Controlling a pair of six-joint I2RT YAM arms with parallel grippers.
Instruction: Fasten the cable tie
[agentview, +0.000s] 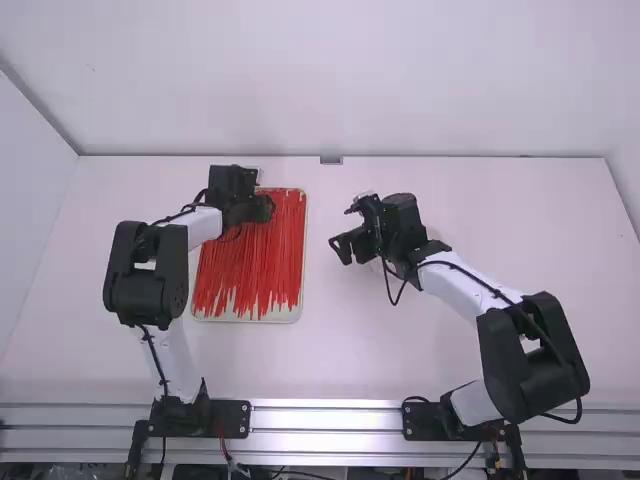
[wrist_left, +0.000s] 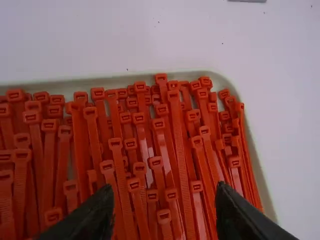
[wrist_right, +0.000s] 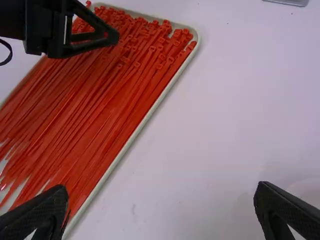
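A heap of red cable ties lies on a cream tray left of the table's middle. In the left wrist view their square heads crowd the tray's far end. My left gripper hovers over that far end, half open, its black fingers just above the ties with nothing between them. My right gripper hangs open over bare table to the right of the tray, holding nothing. The right wrist view shows the ties, the tray's edge and the left gripper above them.
A small grey piece sits at the table's far edge behind the tray. White table stretches to the right of the right arm and in front of the tray.
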